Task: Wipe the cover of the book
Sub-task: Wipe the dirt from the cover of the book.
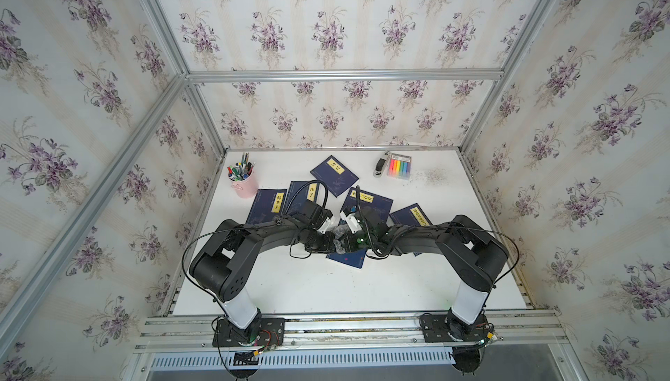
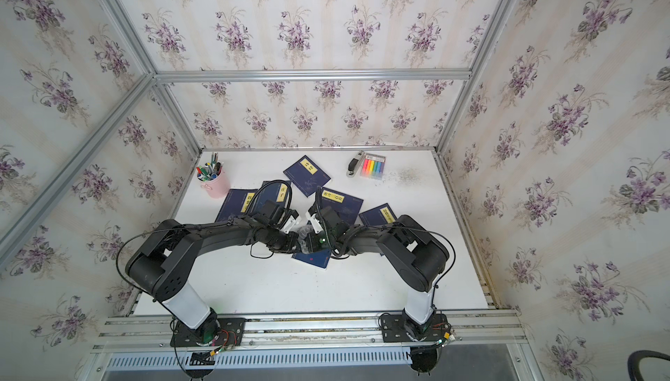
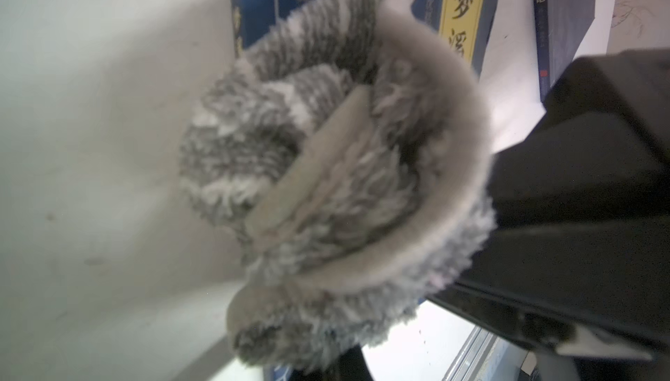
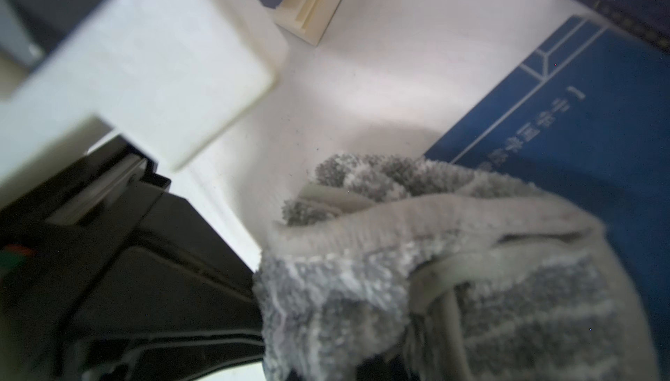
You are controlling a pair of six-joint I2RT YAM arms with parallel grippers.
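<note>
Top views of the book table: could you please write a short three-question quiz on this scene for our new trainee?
1. True or false: the grey cloth is over a blue book.
2. Beside the stapler lie: A scissors; B highlighters; C tape.
3. Fill in: the pen cup is ___.
Key: 1 true; 2 B; 3 pink.
</note>
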